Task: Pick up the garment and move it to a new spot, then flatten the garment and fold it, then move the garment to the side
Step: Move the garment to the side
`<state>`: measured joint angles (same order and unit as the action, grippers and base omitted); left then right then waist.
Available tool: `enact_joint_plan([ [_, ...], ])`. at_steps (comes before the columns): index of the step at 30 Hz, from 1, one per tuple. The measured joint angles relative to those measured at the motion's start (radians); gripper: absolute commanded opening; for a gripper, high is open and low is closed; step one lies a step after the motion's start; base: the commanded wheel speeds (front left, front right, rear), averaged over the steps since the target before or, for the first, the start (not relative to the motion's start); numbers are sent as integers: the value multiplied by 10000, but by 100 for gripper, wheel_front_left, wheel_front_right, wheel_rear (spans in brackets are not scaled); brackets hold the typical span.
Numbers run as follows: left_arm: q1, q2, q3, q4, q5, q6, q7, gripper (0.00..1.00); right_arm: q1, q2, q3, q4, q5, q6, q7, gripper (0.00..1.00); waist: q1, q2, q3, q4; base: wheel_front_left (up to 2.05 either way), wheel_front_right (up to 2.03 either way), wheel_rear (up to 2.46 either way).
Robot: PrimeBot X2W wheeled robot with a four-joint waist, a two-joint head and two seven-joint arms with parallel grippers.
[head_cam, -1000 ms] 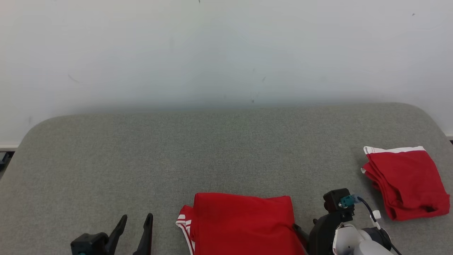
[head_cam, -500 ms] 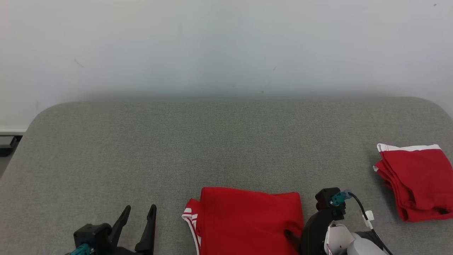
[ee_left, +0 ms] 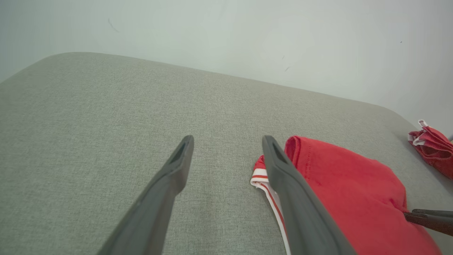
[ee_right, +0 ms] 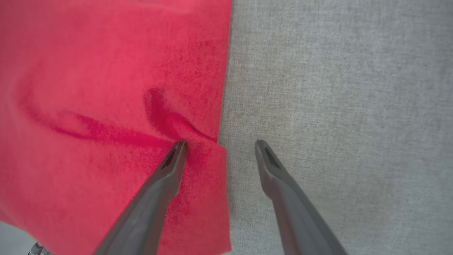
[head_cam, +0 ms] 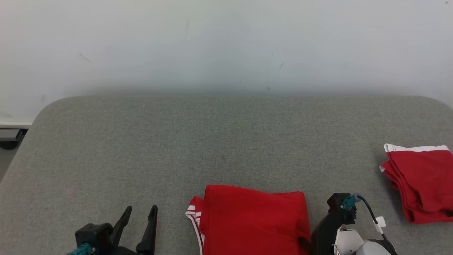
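Head view: garment on grey surface

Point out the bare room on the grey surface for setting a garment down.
The grey surface is bare across its far half, from the wall down to the folded red garment, and on the left beyond the left hand. Crowded: the near edge and the right, around the right hand and the second red garment.

The left gripper sits just left of the folded red garment, fingers spread apart, pointing forward, holding nothing. The right gripper tilts down at the garment's right edge, jaws wide: one fingertip on the cloth, the other just off it.
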<state>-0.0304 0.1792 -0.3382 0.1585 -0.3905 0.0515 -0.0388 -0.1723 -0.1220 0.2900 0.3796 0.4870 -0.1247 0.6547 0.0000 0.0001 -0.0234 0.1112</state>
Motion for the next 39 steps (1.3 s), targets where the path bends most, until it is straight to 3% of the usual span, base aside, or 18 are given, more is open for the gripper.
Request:
enact_joint_plan([
  [11,-212,-98,-180,35,4,-88,84,100,17,376,-522,-38,-351,0,717,100,0,0,120,218,0,0,0],
  [13,-212,-109,-217,77,13,-90,90,100,7,405,-621,-23,-477,0,861,85,0,0,148,281,0,0,0],
  [14,-212,-115,-226,90,13,-92,92,100,0,418,-688,-15,-535,0,903,70,0,0,160,314,0,0,0],
  [15,-212,-115,-222,100,13,-92,90,100,-24,426,-715,6,-596,0,972,70,0,0,173,345,0,0,0],
  [16,-212,-107,-207,107,13,-92,90,100,-50,433,-725,25,-644,0,1047,49,0,0,184,367,0,0,0],
  [18,-212,-102,-205,121,13,-92,90,100,-111,489,-755,50,-694,0,1179,42,0,0,200,401,0,0,0],
  [21,-212,-105,-205,130,13,-90,90,100,-242,537,-805,67,-846,0,1350,21,0,-1,214,445,0,0,0],
  [23,-212,-107,-205,134,13,-90,90,100,-262,548,-834,58,-876,0,1429,0,0,0,226,470,0,0,0],
  [39,-215,-186,-31,364,-61,-77,-31,100,-1247,430,-1595,-1212,-2159,0,1298,0,0,0,-3,356,0,0,0],
])
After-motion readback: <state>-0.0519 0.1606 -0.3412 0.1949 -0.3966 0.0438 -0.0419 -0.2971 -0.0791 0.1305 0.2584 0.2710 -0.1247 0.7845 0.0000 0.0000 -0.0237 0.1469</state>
